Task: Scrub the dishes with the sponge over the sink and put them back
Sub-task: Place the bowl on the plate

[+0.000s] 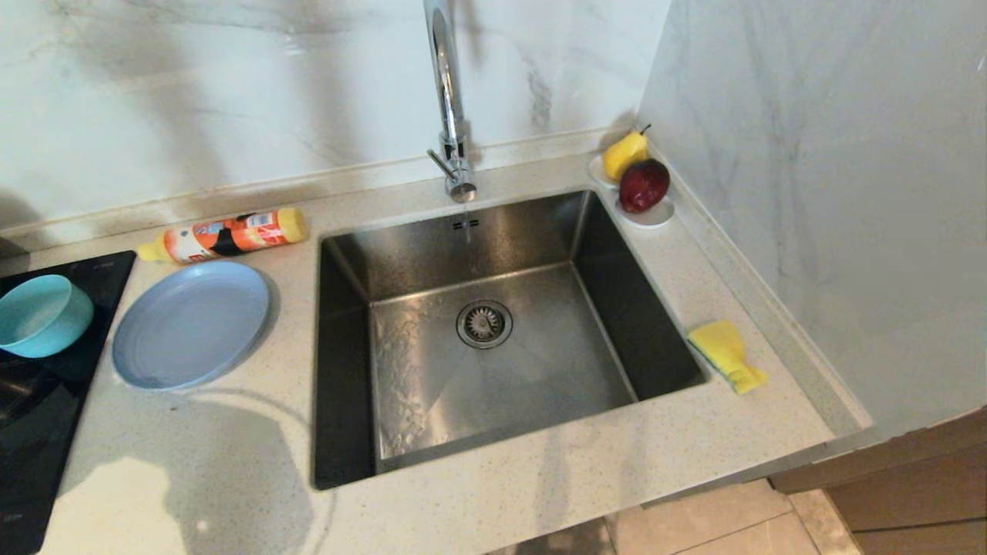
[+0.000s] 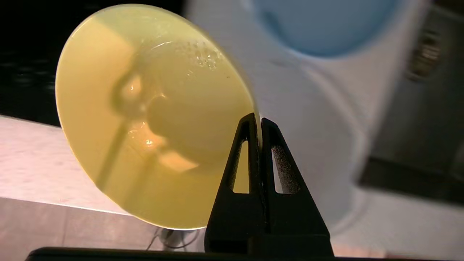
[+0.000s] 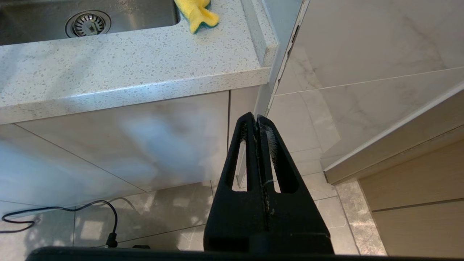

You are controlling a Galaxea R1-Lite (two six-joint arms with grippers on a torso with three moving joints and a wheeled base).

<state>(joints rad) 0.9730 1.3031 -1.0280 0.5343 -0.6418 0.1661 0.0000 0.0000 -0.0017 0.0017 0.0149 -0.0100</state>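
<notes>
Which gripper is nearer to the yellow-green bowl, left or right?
Left. The left gripper is shut on the yellow-green bowl's rim. The right gripper hangs shut in front of the countertop, far from it.

A speckled off-white stone countertop (image 1: 231, 462) fills most of the head view, with a square brushed stainless steel sink (image 1: 493, 347) set into its centre. At upper left, an orange and yellow plastic detergent bottle (image 1: 227, 235) lies on its side near the back wall. Just below it rests a wide shallow grey-blue plate (image 1: 191, 324). A black glass cooktop (image 1: 31, 401) occupies the left edge, bearing a small teal-blue bowl (image 1: 42, 314). At upper right, a small white dish (image 1: 651, 216) sits in the corner. At right, beside the sink rim, lies a yellow foam sponge (image 1: 727, 354).
</notes>
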